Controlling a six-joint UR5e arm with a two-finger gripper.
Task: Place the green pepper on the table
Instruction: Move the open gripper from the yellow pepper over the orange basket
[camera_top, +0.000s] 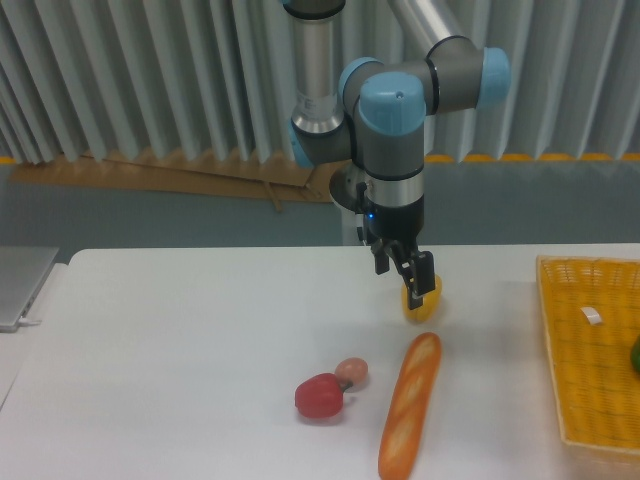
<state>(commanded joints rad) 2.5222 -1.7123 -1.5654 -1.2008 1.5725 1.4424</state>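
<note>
The fingers (408, 279) are seen high over the desk (180, 340), pointing down, their dark tips seen in front of the upper side of a yellow pepper (424, 300). They are not clamped on that pepper but merely standing in front of it in this view, one finger hiding part of it. The yellow pepper is found on the white surface, right of the desk's middle.

Just below it, a long baguette (408, 405) is laid on the desk, running from near the yellow pepper down toward the front edge, slightly tilted. To its left a red pepper (319, 396) is placed, with a small pinkish-brown round item (351, 371) touching it at its upper right.

At the right edge a yellow woven basket tray (590, 360) is set on the desk. A small white piece (592, 316) is seen inside it, and the green pepper (636, 356) appears only as a dark-green sliver at the frame's right border, in the tray, well apart from the fingers.

A grey flat object (22, 285) is seen at the desk's far left.
</note>
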